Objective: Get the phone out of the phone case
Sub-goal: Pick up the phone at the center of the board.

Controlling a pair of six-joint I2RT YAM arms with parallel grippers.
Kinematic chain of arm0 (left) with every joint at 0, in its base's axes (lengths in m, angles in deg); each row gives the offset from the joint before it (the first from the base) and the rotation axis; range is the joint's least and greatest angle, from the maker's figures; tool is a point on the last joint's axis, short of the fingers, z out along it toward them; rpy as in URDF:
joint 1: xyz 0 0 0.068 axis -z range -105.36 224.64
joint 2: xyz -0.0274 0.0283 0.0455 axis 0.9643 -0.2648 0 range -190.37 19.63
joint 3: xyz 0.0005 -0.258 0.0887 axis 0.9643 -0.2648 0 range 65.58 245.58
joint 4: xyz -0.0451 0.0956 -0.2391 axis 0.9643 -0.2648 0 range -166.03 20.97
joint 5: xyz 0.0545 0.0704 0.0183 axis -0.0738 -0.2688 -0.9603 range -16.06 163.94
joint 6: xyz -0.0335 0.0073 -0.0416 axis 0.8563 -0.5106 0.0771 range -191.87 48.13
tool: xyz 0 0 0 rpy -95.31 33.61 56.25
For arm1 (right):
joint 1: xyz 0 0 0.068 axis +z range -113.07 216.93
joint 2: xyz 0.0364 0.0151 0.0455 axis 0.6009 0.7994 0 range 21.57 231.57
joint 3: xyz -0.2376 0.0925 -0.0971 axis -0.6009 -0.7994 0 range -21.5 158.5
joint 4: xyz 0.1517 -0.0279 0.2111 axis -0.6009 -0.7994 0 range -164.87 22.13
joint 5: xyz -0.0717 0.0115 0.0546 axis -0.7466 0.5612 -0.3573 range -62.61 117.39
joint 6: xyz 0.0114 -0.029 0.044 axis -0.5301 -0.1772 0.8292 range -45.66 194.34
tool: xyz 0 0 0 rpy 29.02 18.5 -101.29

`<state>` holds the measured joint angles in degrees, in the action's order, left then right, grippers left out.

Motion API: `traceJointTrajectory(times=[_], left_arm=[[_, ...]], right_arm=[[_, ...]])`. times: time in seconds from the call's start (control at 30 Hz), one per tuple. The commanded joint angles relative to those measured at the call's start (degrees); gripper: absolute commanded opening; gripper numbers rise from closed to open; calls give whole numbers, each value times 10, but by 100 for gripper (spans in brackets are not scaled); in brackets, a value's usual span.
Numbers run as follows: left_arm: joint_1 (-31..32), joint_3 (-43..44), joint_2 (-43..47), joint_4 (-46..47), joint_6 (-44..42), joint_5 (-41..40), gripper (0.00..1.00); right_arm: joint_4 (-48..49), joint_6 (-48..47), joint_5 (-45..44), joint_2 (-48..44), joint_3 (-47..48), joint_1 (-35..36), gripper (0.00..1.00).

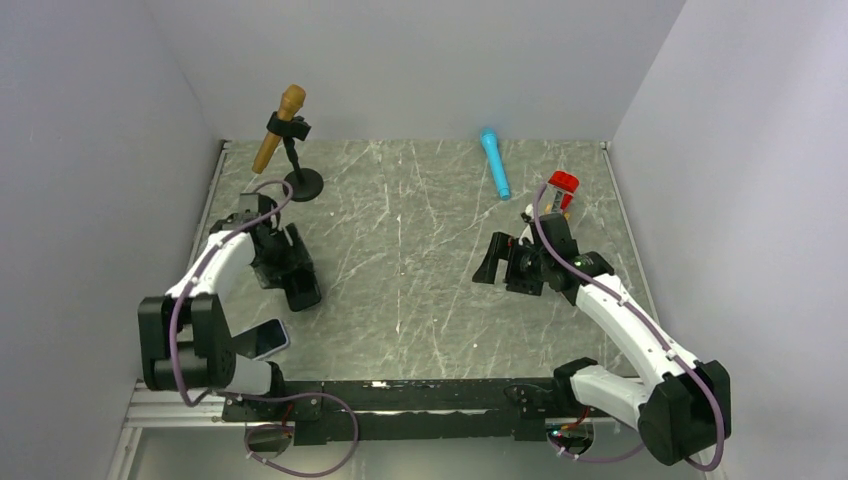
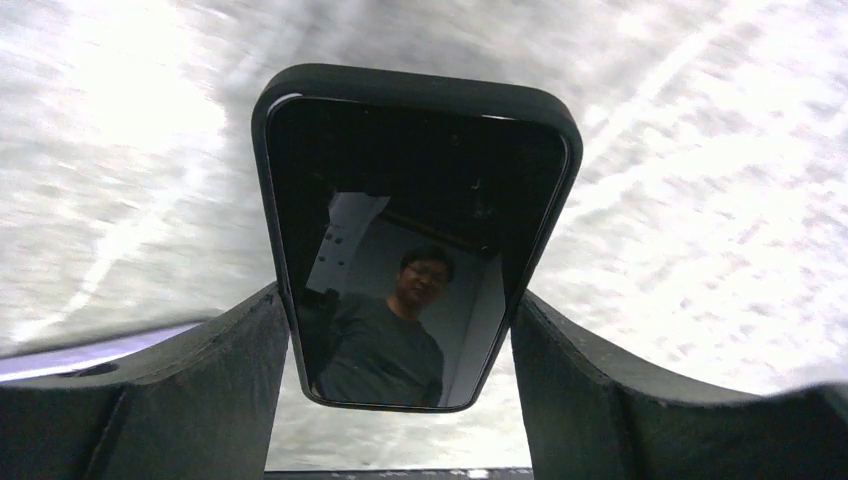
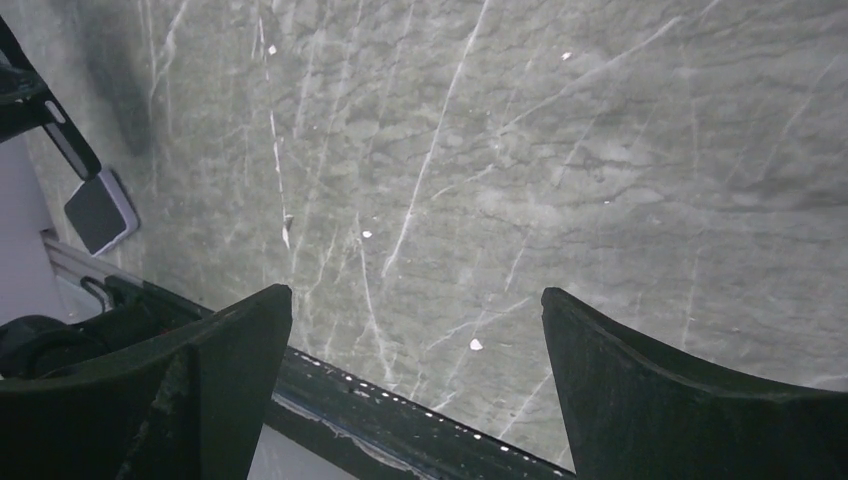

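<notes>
A phone with a dark, reflective screen sits in a black case (image 2: 415, 85). It is held above the grey marble table at the left, and also shows in the top view (image 1: 303, 288). My left gripper (image 2: 400, 293) straddles its near end, both fingers pressed against the case's sides. In the top view that gripper (image 1: 290, 270) sits low over the table. My right gripper (image 3: 414, 291) is open and empty above bare table at the right (image 1: 493, 258).
A second flat device with a lavender rim (image 1: 268, 340) lies by the left arm's base and shows in the right wrist view (image 3: 100, 210). A wooden microphone on a black stand (image 1: 283, 125), a blue microphone (image 1: 495, 163) and a red item (image 1: 563, 182) stand at the back.
</notes>
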<state>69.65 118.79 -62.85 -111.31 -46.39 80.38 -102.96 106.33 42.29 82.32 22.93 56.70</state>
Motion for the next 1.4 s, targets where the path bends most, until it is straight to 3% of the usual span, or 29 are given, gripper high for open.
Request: traceJointTrajectory(times=[0.0, 0.1, 0.2, 0.37, 0.53, 0.8, 0.87, 0.93, 1.1, 1.13, 1.2, 1.23, 1.27, 1.37], left_arm=[[66, -9, 71, 18, 113, 61, 0], [99, -28, 103, 35, 190, 120, 0], [132, -54, 141, 57, 287, 160, 0], [220, -55, 186, 95, 399, 149, 0], [287, -21, 165, 104, 435, 129, 0], [354, 33, 116, 128, 461, 118, 0], [357, 53, 108, 118, 455, 114, 0], [358, 64, 106, 119, 452, 112, 0], [359, 47, 118, 169, 450, 123, 0], [359, 39, 123, 187, 446, 129, 8], [358, 31, 136, 200, 434, 124, 53], [358, 33, 144, 195, 424, 112, 83], [356, 36, 157, 192, 408, 101, 97], [341, 46, 182, 180, 352, 86, 99]], right_arm=[[73, 59, 49, -23, -28, 19, 95], [145, 90, 70, -39, -50, 56, 90], [196, 105, 25, -43, -47, 126, 89], [228, 106, -27, 26, 6, 239, 90], [209, 85, -73, 114, 82, 321, 89], [210, 70, -73, 166, 122, 339, 78], [212, 65, -70, 174, 128, 339, 72], [206, 60, -71, 183, 134, 339, 59], [218, 35, -31, 176, 132, 331, 0], [228, 31, -18, 168, 128, 325, 0], [252, 29, -1, 152, 115, 312, 0], [260, 34, 7, 143, 109, 303, 0], [271, 39, 21, 133, 102, 292, 0], [300, 55, 75, 100, 75, 255, 0]])
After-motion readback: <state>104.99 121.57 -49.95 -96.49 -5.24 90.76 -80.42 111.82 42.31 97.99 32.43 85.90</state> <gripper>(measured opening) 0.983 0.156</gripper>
